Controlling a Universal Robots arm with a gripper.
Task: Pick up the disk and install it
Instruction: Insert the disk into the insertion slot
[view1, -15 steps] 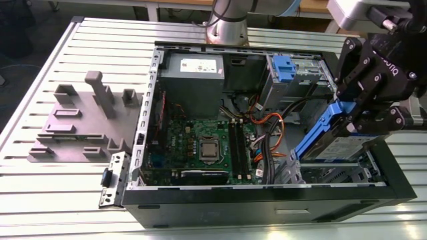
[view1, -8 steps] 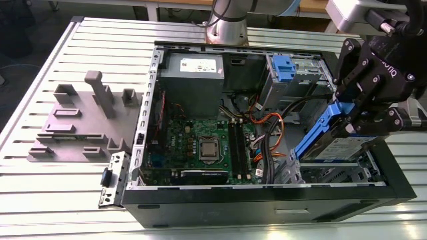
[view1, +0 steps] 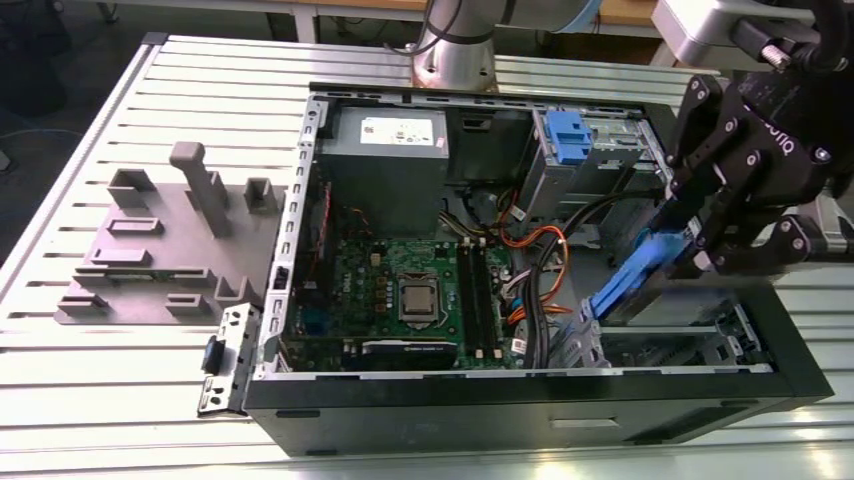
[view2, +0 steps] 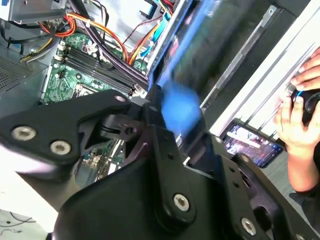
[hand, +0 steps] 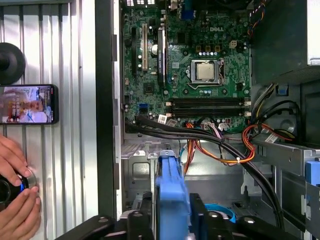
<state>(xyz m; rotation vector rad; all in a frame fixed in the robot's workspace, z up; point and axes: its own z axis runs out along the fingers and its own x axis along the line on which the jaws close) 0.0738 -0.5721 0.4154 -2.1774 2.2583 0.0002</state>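
The disk (view1: 638, 278) hangs tilted over the near right corner of the open computer case (view1: 534, 405), its blue carrier edge towards the camera. My gripper (view1: 697, 248) is shut on the disk's upper end, at the exterior view's right. In the first wrist view the disk (hand: 170, 185) stands edge-on between the black fingers (hand: 142, 220) of the gripper (hand: 172, 222), above the metal drive bay (hand: 210, 182). In the second wrist view the disk (view2: 181, 107) is a blurred blue strip past the gripper's black links. The label face is hidden.
Inside the case are the motherboard (view1: 400, 290), orange and black cables (view1: 534, 250), a grey power supply (view1: 387, 150) and a small blue bracket (view1: 567, 135) at the back. A grey fixture (view1: 167, 250) sits on the slatted table at left. A person's hands (hand: 17, 185) and a phone (hand: 27, 104) lie beside the case.
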